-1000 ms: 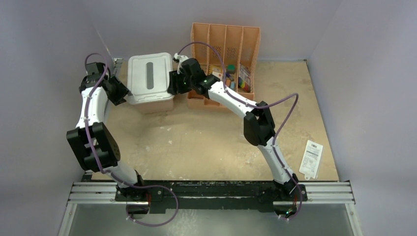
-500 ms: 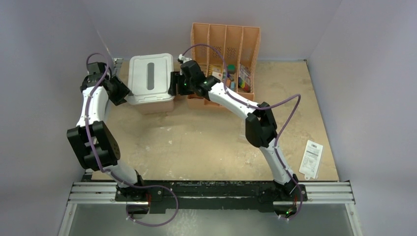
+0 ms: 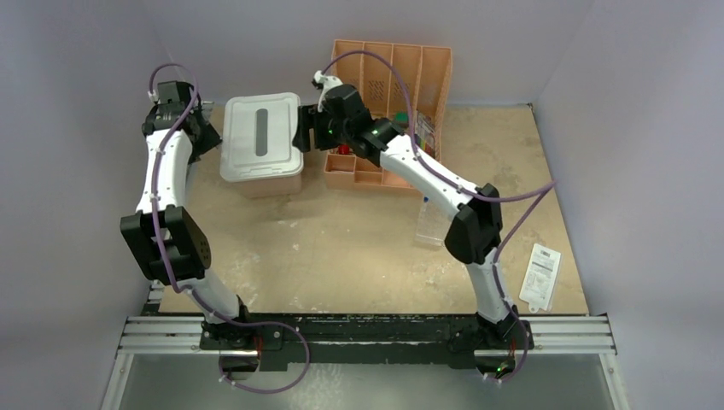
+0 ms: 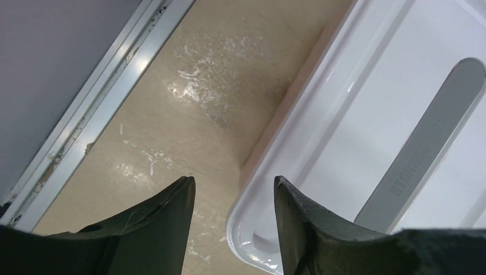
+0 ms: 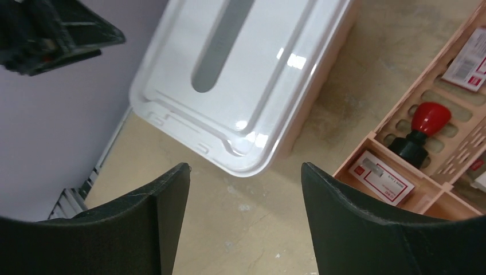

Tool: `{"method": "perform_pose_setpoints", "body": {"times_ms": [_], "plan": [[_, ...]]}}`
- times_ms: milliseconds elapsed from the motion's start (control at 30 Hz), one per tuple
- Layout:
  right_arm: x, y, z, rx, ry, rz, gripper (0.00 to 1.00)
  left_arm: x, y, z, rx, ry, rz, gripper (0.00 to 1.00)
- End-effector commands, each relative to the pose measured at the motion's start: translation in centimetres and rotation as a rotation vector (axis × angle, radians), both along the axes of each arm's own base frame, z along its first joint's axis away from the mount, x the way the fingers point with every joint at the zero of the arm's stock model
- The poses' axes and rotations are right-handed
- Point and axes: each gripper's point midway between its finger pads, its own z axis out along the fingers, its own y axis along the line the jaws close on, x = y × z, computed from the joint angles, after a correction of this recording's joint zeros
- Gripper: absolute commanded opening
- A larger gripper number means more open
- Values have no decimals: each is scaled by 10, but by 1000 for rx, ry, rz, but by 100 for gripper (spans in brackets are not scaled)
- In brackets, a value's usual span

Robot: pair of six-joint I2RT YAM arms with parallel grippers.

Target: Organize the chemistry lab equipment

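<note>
A clear packet (image 3: 542,275) with a printed label lies at the far right of the board. A clear plastic bottle lies on the table beside the right arm's elbow. The rest of the chemistry lab equipment is out of view. My left gripper (image 3: 201,133) (image 4: 232,183) is open at the left side of the pink bin (image 3: 271,182), its fingers straddling the white lid's (image 4: 367,103) corner from above without touching it. My right gripper (image 3: 304,135) (image 5: 245,167) is open and empty over bare table, just right of the bin's lid (image 5: 246,74).
The orange divider tray (image 3: 393,60) stands behind the right gripper, holding colourful small items, a red-topped black piece (image 5: 425,127) and labelled packets (image 5: 381,177). A metal rail (image 4: 80,120) and the wall run close on the left of the bin.
Both grippers have opened wider and drawn back from the bin's sides. The right arm's elbow has swung right, uncovering the clear bottle. The left gripper has moved toward the back.
</note>
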Motion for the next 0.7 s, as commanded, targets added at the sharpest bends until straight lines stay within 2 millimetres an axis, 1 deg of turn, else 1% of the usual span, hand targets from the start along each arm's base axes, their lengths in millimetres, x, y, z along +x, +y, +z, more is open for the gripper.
{"method": "perform_pose_setpoints", "body": {"times_ms": [0, 67, 133, 233, 267, 333, 367, 433, 533, 600, 667], "plan": [[-9, -18, 66, 50, -126, -2, 73, 4, 2, 36, 50, -82, -16, 53], [-12, -24, 69, 48, -132, -12, 73, 14, -7, 41, 12, -128, -56, 53], [-17, -30, 70, 43, -132, -18, 73, 28, -22, 47, -59, -190, -110, 51], [-24, -37, 64, 29, -116, -18, 73, 51, -54, 58, -202, -312, -209, 40], [-27, -40, 60, 24, -107, -18, 73, 60, -63, 65, -236, -364, -236, 38], [-33, -45, 53, 19, -87, -23, 72, 70, -73, 69, -241, -413, -254, 34], [-37, -47, 50, 18, -78, -24, 72, 72, -75, 68, -229, -423, -249, 34], [-40, -56, 42, 5, -63, -51, 72, 77, -77, 63, -208, -421, -242, 33], [-47, -68, 33, -13, -46, -73, 72, 82, -81, 49, -215, -389, -239, 29], [-51, -75, 27, -26, -36, -87, 72, 83, -83, 40, -202, -370, -232, 28], [-55, -79, 26, -32, -33, -92, 72, 84, -82, 27, -192, -333, -220, 28]]}}
